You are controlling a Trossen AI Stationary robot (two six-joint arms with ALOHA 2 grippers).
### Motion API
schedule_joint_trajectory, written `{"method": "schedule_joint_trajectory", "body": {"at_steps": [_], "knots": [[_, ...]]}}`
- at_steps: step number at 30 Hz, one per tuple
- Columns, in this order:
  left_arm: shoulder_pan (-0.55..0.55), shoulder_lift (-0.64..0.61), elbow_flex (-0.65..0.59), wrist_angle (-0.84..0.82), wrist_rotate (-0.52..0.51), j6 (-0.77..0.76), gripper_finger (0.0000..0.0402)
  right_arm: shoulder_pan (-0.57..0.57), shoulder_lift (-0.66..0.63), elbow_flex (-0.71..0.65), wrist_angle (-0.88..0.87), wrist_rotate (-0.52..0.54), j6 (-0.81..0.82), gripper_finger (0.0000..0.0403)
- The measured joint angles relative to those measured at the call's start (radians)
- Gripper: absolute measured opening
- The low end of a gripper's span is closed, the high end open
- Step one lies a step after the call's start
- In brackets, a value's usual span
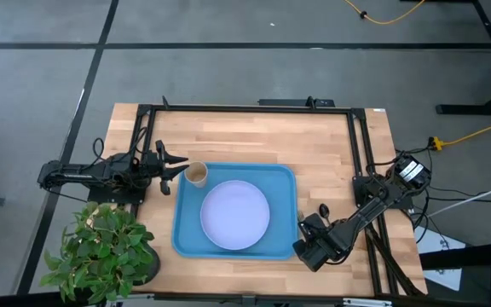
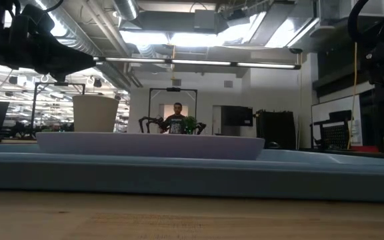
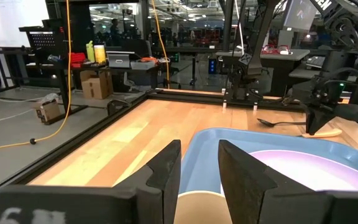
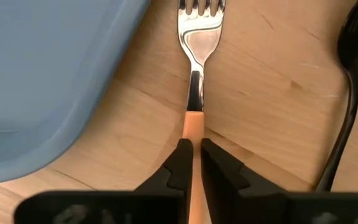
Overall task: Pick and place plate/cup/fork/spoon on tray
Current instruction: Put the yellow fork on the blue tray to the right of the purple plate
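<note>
The blue tray lies mid-table with the lavender plate flat on it. The tan cup stands upright in the tray's far left corner. My left gripper is open beside the cup; in its wrist view the fingers stand apart above the cup's rim. My right gripper is by the tray's near right corner, shut on the fork. The dark spoon lies on the wood next to the fork. My right gripper pinches the fork's orange handle between its two fingertips, close to the metal neck. The fingers come from above and the handle runs on back between them. The fork lies along the wood beside the tray's rim; whether it is lifted cannot be told.
A potted plant stands at the table's near left corner. Black frame rails run along the table's left, far and right sides. Bare wood lies beyond the tray's far rim. A person stands far off in the room.
</note>
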State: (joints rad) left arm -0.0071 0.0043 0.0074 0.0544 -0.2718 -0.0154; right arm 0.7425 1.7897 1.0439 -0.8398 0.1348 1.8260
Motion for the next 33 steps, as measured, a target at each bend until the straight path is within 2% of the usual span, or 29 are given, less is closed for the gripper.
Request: {"method": "schedule_joint_trajectory", "body": {"at_steps": [14, 22, 25, 33], "knots": [[0.0, 0.0, 0.0, 0.0, 0.0, 0.0, 0.0101, 0.002, 0.001, 0.0, -0.025, 0.002, 0.056, 0.004], [0.0, 0.0, 0.0, 0.0, 0.0, 0.0, 0.0101, 0.002, 0.006, -0.006, -0.033, -0.002, 0.055, 0.0113], [0.0, 0.0, 0.0, 0.0, 0.0, 0.0, 0.0101, 0.002, 0.006, -0.006, -0.029, -0.002, 0.055, 0.0129], [0.0, 0.0, 0.0, 0.0, 0.0, 0.0, 0.0101, 0.003, -0.006, -0.069, 0.086, -0.001, 0.054, 0.0118]]}}
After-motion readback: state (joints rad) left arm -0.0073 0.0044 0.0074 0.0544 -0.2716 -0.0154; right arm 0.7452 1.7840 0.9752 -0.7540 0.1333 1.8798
